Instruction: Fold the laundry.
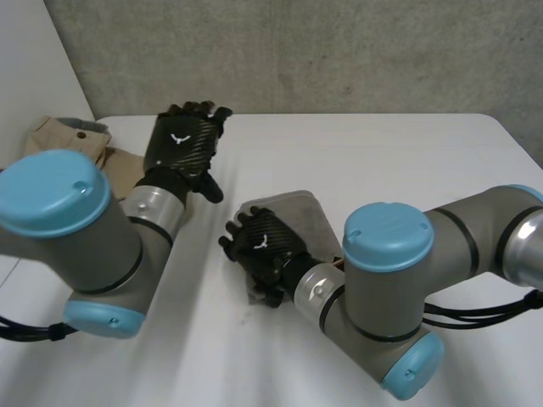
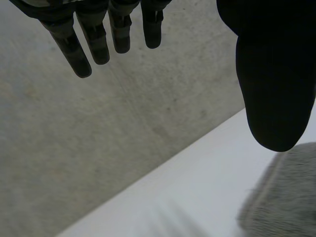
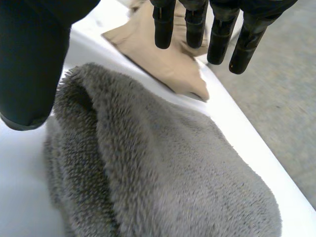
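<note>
Right hand (image 1: 265,248): fingers (image 3: 196,24) straight and apart from the thumb, clamped on nothing; it is held palm-down over the near-left part of the grey towel. Whether the palm touches the pile I cannot tell.
Grey towel (image 1: 301,212): fluffy and folded into a rectangle near the middle of the surface, slightly to the right, with a thick fold running along it; the right wrist view has it under the palm (image 3: 163,168), and the left wrist view has a corner of it just past the thumb tip (image 2: 289,197).
Beige garment (image 1: 64,136): crumpled at the far-left corner of the surface, apart from the towel, partly hidden behind the left arm; in the right wrist view it lies beyond the fingertips (image 3: 165,61).
Left hand (image 1: 181,140): open, back up, fingers (image 2: 94,42) straight and spread from the thumb, holding nothing; it is just right of the beige garment, pointing at the far edge.
Surface (image 1: 382,161): white; the arms reach in from the left and right sides.
Wall (image 1: 297,51): grey concrete behind the far edge.
</note>
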